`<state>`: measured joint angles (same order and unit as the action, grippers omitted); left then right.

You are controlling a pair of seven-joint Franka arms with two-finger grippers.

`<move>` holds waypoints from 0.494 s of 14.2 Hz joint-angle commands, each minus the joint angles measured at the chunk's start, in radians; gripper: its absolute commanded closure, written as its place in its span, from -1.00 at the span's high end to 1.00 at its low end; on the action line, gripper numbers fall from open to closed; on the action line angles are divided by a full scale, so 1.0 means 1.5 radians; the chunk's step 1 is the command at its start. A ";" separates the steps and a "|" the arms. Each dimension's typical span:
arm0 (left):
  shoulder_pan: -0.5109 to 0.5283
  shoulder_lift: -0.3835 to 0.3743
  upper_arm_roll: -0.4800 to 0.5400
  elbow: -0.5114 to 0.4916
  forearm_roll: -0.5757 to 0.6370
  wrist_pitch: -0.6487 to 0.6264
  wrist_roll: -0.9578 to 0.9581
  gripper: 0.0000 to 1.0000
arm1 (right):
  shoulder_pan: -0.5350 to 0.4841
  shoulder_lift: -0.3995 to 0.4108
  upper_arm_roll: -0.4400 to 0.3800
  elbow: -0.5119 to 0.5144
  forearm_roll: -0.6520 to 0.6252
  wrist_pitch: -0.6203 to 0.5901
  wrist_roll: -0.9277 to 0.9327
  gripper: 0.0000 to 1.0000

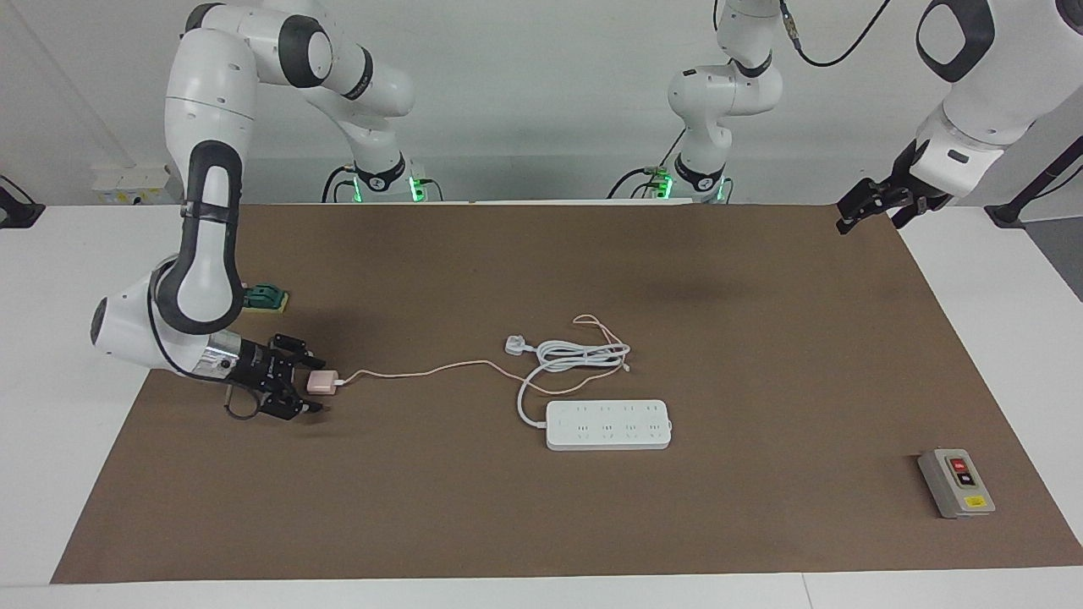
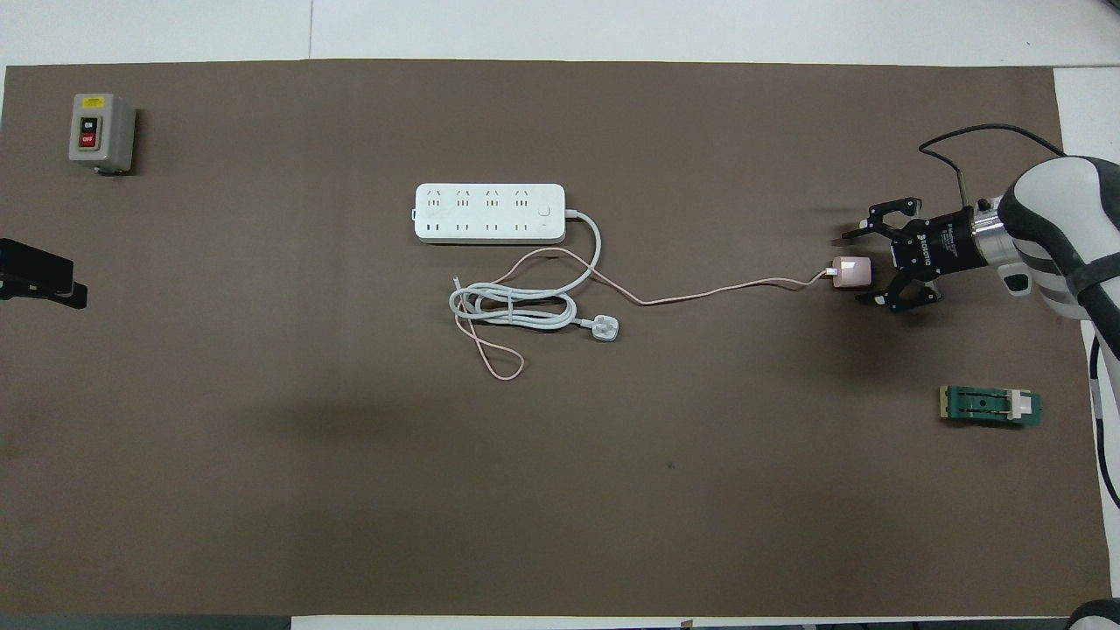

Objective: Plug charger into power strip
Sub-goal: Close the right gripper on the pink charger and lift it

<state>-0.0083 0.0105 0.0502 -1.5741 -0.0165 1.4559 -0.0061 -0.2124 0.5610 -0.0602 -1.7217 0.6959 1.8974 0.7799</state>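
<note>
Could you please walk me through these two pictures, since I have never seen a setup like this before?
Two robot arms work at a table covered with a brown mat. One picture looks across at the robots; the other looks down from above their end. On the mat lie a pink charger with its thin cable, a white power strip, a grey switch box and a small green part. The right gripper is low with open fingers around the charger, not yet gripping it. The left gripper waits, open, holding nothing.

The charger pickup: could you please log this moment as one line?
right gripper: open around charger on mat | left gripper: open, waiting | power strip: nothing plugged in
</note>
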 commanded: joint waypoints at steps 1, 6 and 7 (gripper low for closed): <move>0.006 -0.016 -0.002 -0.016 -0.007 0.009 -0.006 1.00 | 0.000 0.001 0.003 -0.007 0.016 0.014 -0.021 -0.57; 0.006 -0.016 -0.002 -0.015 -0.007 0.009 -0.006 1.00 | 0.006 -0.001 0.003 -0.004 0.011 0.030 0.002 -1.00; 0.006 -0.016 -0.003 -0.015 -0.007 0.008 -0.006 1.00 | 0.014 -0.002 0.003 -0.001 0.008 0.029 0.006 -1.00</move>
<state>-0.0083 0.0104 0.0502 -1.5741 -0.0165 1.4559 -0.0061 -0.2097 0.5554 -0.0590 -1.7200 0.6964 1.9075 0.7808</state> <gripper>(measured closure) 0.000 0.515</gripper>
